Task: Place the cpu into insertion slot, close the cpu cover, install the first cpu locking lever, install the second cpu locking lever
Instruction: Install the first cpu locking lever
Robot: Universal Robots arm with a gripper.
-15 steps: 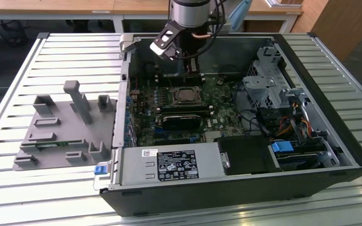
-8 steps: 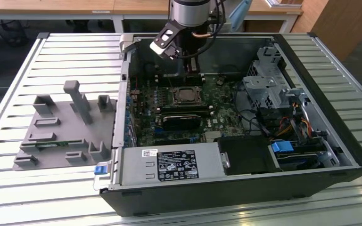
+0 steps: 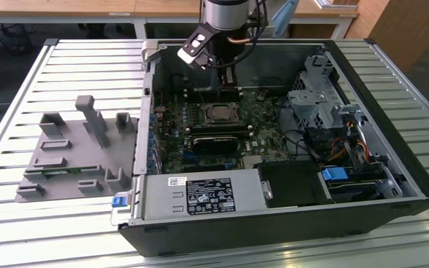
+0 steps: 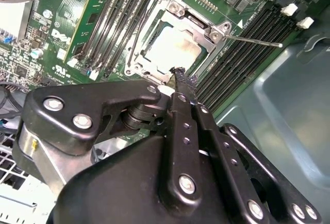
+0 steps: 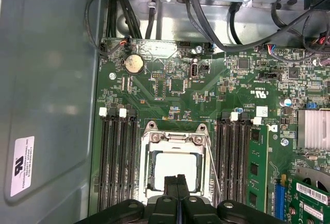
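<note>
Shows, nearest, the gripper (image 5: 178, 178) pinched shut on nothing at the rim of the insertion slot (image 5: 148, 175), then the cpu (image 3: 220, 113) seated there, upper middle of the exterior view, under the lowered cpu cover (image 5: 172, 139), and farther off a locking lever (image 4: 252, 41) sticking out loose, leaving latching seemingly undone.

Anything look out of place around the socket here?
One thin lever juts out from the cover across the memory slots instead of lying along the frame, so it looks unlatched. The cpu sits flat; nothing looks damaged.
</note>
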